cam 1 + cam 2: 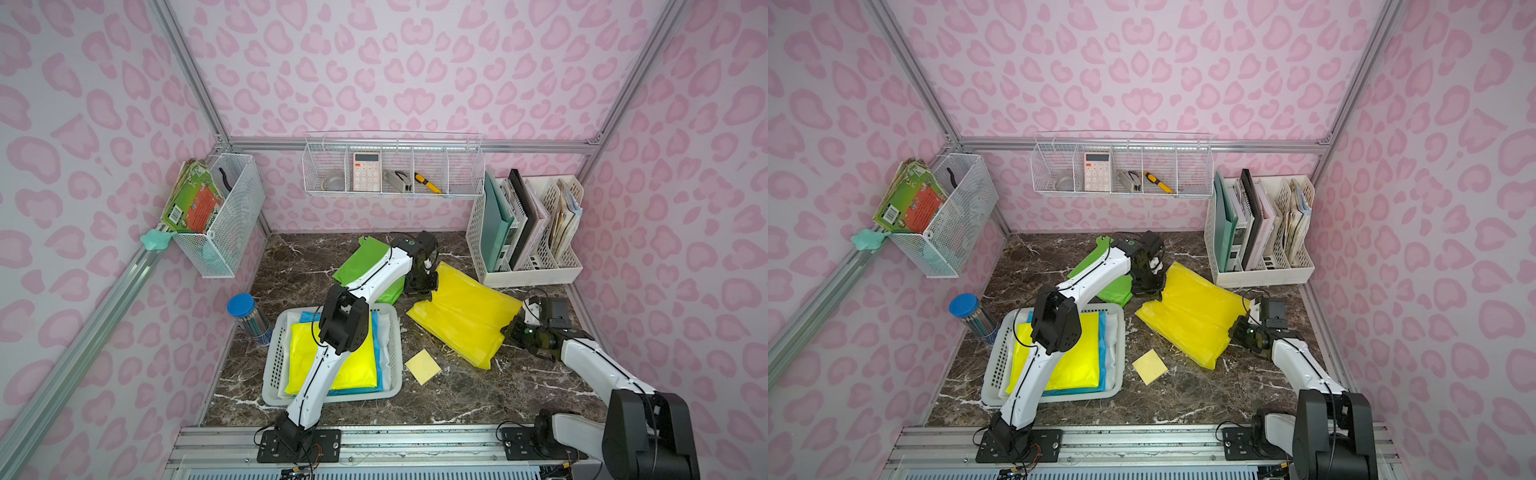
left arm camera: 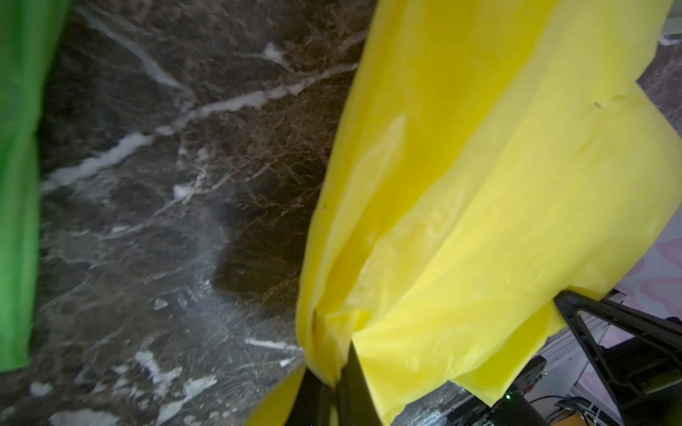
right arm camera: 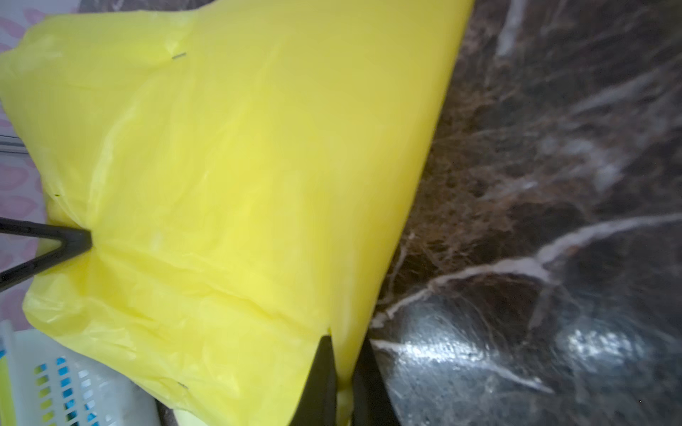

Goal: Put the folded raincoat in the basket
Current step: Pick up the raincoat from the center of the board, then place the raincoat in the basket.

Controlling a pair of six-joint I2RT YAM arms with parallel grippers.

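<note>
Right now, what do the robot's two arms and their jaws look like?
The left arm and right arm match: white shells on the links, black joint housings, thin black cables along the shells, a small green light near each wrist, black base plates. The jaws are black, slim, open triangular frames.

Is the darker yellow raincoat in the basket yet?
Out: the darker yellow raincoat is beside the basket, pinched by the left gripper and right gripper.
</note>
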